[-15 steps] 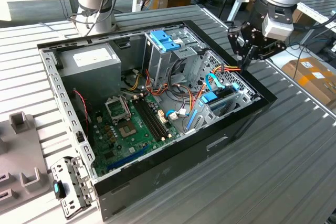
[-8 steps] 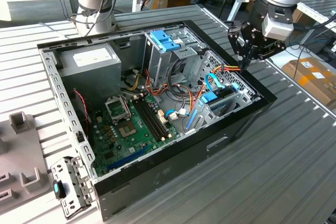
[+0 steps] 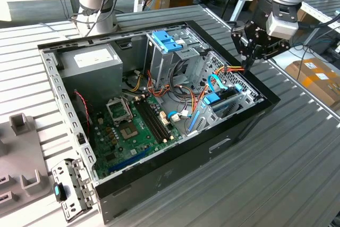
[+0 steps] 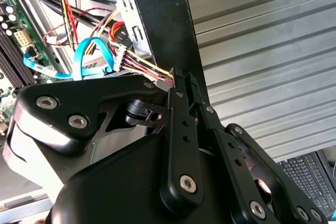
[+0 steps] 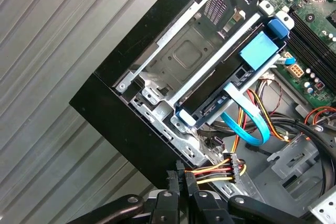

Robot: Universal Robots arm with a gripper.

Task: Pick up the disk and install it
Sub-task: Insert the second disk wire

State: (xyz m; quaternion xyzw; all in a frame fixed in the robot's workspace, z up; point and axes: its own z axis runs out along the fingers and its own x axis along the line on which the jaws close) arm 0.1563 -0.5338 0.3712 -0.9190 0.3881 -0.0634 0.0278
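The disk point(image 3: 213, 99) lies flat in the low metal drive cage point(image 5: 181, 56) at the open computer case's corner, on the exterior view's right. Its dark body point(image 5: 220, 95) is framed by a light-blue carrier rail, and a blue data cable loops beside it. My gripper point(image 3: 248, 59) hangs over the case's black side wall, a little beyond that cage, with its fingers shut together. In both wrist views the fingertips point(image 4: 181, 77) point(image 5: 181, 176) sit right at a red, yellow and black wire bundle point(image 5: 212, 171). Whether they pinch the wires cannot be told.
The case point(image 3: 175, 168) holds a motherboard point(image 3: 133, 126), a power supply point(image 3: 93, 62) and a tall grey cage with a blue bracket point(image 3: 166, 40) on top. A loose metal bracket point(image 3: 71, 187) and grey fixtures point(image 3: 21, 152) lie on the exterior view's left. A second arm's base point(image 3: 95, 3) stands behind.
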